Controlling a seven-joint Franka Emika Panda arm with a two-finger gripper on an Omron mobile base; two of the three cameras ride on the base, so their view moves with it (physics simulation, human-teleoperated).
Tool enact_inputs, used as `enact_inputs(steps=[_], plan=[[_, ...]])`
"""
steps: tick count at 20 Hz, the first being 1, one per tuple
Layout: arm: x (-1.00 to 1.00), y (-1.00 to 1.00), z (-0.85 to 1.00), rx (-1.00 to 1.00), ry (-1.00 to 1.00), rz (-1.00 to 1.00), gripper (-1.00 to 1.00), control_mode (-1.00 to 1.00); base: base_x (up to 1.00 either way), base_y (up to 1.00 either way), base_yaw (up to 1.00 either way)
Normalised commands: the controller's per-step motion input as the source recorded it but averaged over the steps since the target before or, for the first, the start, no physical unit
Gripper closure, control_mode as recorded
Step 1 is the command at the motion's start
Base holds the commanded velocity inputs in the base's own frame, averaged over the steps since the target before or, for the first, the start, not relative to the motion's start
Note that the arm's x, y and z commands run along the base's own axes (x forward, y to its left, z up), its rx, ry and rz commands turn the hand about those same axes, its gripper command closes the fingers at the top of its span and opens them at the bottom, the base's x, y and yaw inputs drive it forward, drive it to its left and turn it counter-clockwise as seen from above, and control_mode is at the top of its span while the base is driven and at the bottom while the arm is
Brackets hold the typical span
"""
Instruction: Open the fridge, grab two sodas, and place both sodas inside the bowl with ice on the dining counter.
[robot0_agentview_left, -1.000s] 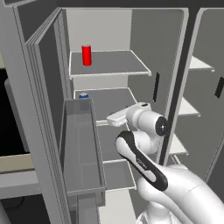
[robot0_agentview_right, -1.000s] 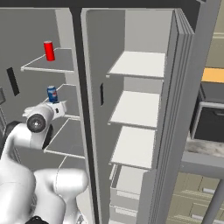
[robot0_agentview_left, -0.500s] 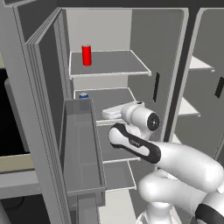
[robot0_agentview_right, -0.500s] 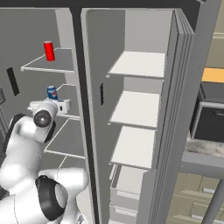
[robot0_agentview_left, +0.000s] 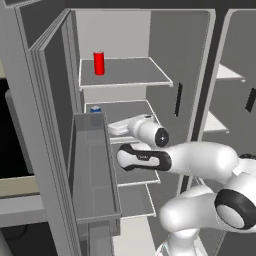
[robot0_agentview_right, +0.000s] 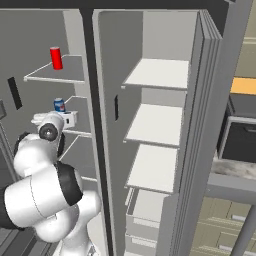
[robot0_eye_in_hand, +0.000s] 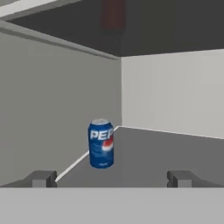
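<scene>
Base views flank the open fridge (robot0_agentview_left: 150, 30); hand view looks along its shelf (robot0_eye_in_hand: 175, 148).

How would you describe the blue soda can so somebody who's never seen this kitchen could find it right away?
Start at the tall grey fridge, doors open, and look in its left compartment. Skip the top shelf and go to the shelf below, where the blue can stands upright near the left side, about halfway back, ahead of the open gripper. The red can stands on the shelf above.

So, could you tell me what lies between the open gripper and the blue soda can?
Nothing: in the hand view only bare grey shelf lies between the gripper and the blue can.
</scene>
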Motion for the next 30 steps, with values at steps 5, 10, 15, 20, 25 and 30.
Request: enact_inputs(steps=[5, 10, 15, 20, 25, 30], plan=[[0.26, 0.29, -0.08, 0.00, 0.00, 0.00, -1.00, -1.00, 0.00, 0.00, 0.00], [0.28, 0.32, -0.03, 0.00, 0.00, 0.00, -1.00, -1.00, 0.00, 0.00, 0.00], [0.36, 0.30, 0.00, 0.00, 0.01, 0.00, -1.00, -1.00, 0.00, 0.00, 0.00], [0.35, 0.33, 0.00, 0.00, 0.02, 0.00, -1.00, -1.00, 0.00, 0.00, 0.00], [0.29, 0.27, 0.00, 0.00, 0.02, 0.00, -1.00, -1.00, 0.00, 0.00, 0.00], [0.27, 0.21, -0.04, 0.00, 0.01, 0.00, -1.00, -1.00, 0.00, 0.00, 0.00]])
